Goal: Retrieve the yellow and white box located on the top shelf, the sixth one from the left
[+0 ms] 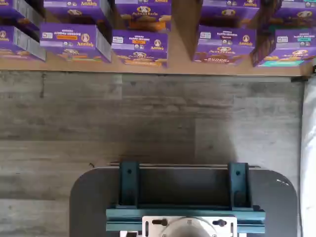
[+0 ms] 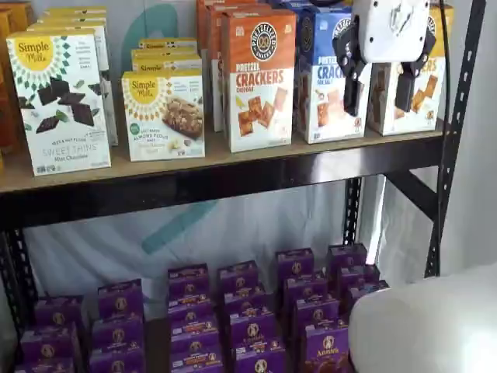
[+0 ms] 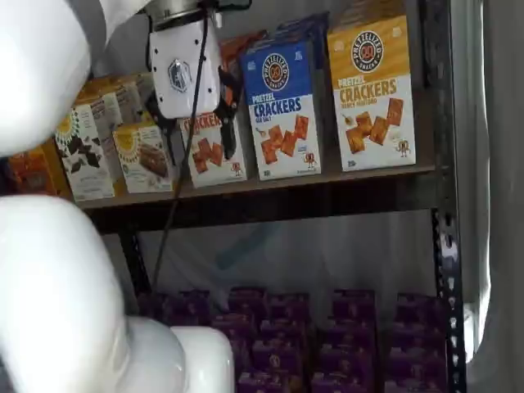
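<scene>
The yellow and white box [image 3: 372, 94] stands upright at the right end of the top shelf [image 3: 286, 184], next to the black post. In a shelf view the box [image 2: 429, 101] is partly covered by my gripper [image 2: 379, 89]. The gripper hangs in front of the shelf [image 2: 233, 159], apart from the boxes, open and empty, with a plain gap between its two black fingers. It also shows in a shelf view [image 3: 190, 127], hanging in front of the boxes further left. The wrist view shows neither fingers nor the box.
A blue-topped cracker box [image 2: 322, 78] and an orange-topped one [image 2: 260, 78] stand left of the yellow box, then Simple Mills boxes [image 2: 163, 113]. Purple Annie's boxes [image 2: 233, 311] fill the level below and show in the wrist view [image 1: 140, 47]. A black upright post [image 2: 458, 116] stands right.
</scene>
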Controlling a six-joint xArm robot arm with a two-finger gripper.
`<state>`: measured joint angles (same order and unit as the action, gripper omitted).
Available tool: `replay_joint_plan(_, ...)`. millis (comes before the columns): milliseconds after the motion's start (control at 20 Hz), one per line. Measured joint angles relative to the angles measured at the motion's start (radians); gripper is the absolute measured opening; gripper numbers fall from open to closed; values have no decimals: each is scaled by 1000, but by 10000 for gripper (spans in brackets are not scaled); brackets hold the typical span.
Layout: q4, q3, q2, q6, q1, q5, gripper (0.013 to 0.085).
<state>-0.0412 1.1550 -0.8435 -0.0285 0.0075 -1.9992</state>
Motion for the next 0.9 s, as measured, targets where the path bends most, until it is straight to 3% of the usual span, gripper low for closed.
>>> replay_joint_plan(50,-14,0,0,6,-12,-1,850)
replay_joint_plan(100,-85,-3,-1,38,-79,-4,850)
replay_joint_plan(150,-116,-5,-3,52,-106,-3,850)
replay_joint_plan(250,-135,-5,-2,63,-120,-2,850)
replay_joint_plan(450,-120,-2,5,67,-115,13,850)
replay_joint_plan(700,-45,20,48,101,-114,106,850)
replay_joint_plan(900,-17,103,156,194,-199,174,850)
